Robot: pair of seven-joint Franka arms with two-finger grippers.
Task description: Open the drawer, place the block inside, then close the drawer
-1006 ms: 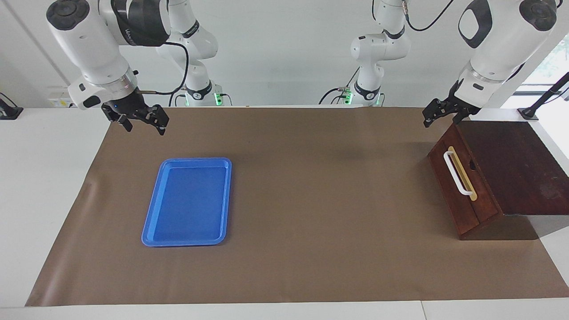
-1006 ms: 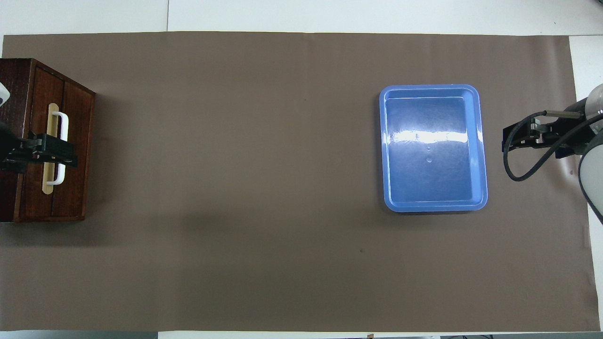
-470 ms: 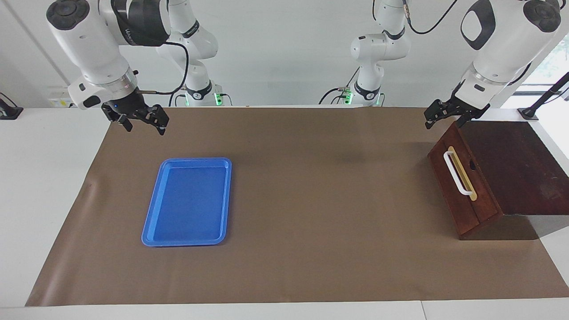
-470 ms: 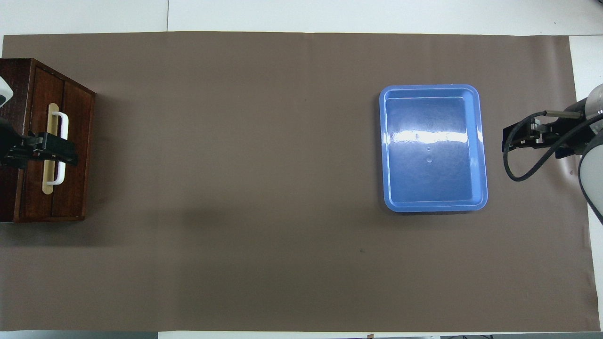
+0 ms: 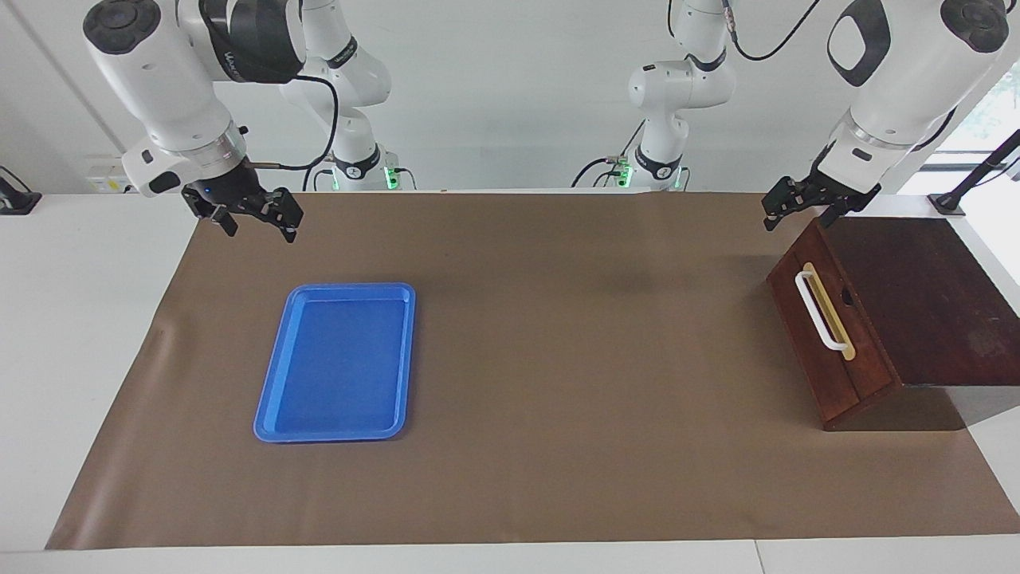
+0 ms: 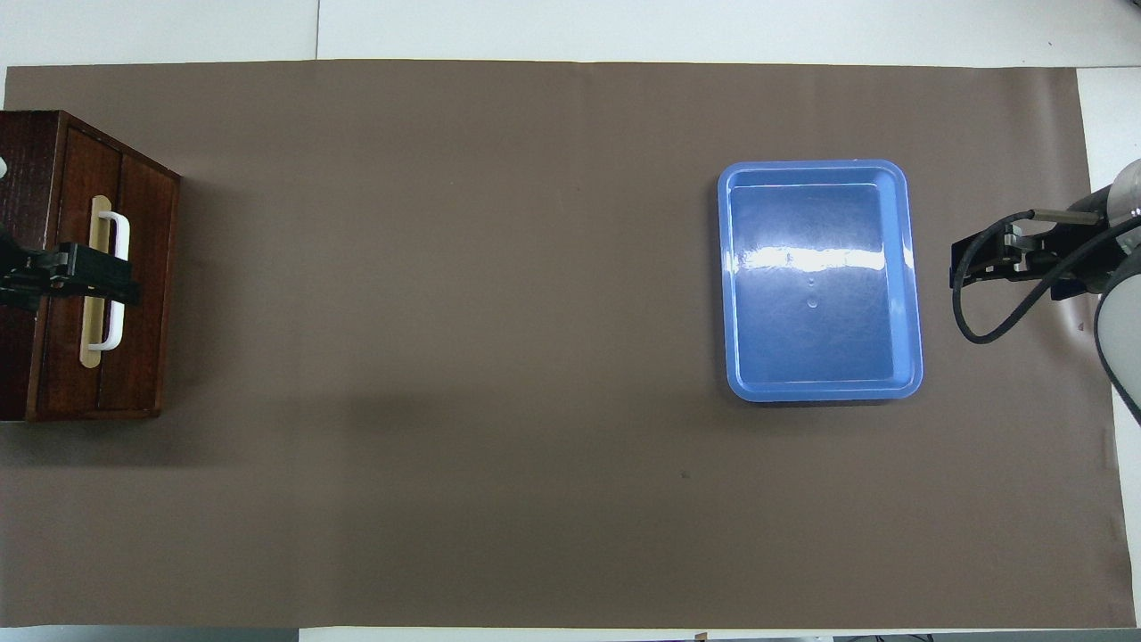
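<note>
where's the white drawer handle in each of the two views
Facing view: the white handle runs slantwise on the drawer front at the picture's right edge, below the left gripper.
Overhead view: the handle stands upright at the picture's left edge, partly crossed by the left gripper.
Shared landmark: the blue tray, toward the right arm's end of the table in both views.

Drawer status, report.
Drawer shut. Left gripper raised over it, empty. Right gripper waits, open, empty. No block in view; blue tray bare.
</note>
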